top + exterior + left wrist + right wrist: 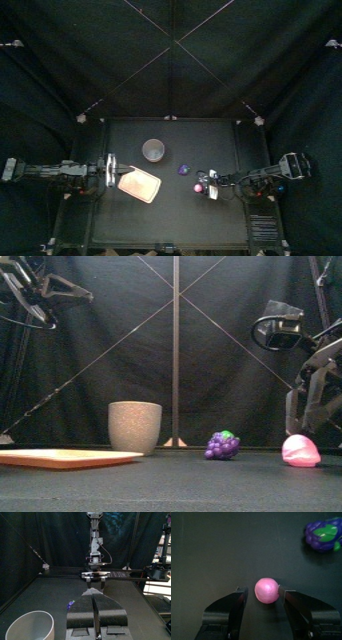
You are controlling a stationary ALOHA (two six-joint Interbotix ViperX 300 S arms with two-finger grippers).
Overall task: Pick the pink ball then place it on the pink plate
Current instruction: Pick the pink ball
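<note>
Small smooth pink ball (267, 591) was noted on the black table (174, 225), right of the table's middle and about halfway between its front and back edges. It was under the right gripper (261, 591), whose two black jaws were held apart, their tips about level with the top of the ball. A thin gap was seen at one jaw. The other was very close, but there was no contact yet. Nothing was judged to be gripped yet, and the ball was seen resting on the table surface.

Step in hand was judged to be the lowering over the ball. The jaws would then best be drawn in slowly and evenly, so that the round toy is not squeezed out forward. The ball would be kept centred between the pads and lifted straight up before any travel. The flat pink tray (138, 186) lay left of the table's middle, well apart from the ball. A purple toy grape bunch with a green leaf (222, 445) lay near the ball on the tray's side, and it was judged a thing to be cleared in transit. A tall grey speckled cup (134, 426) stood nearer the back edge.

Right arm was reached in low from the table's right edge, wrist bent down, jaw tips at about the height of the ball's top. Left arm was rested at the left edge, with the left gripper (94, 594) pressed closed and empty.
</note>
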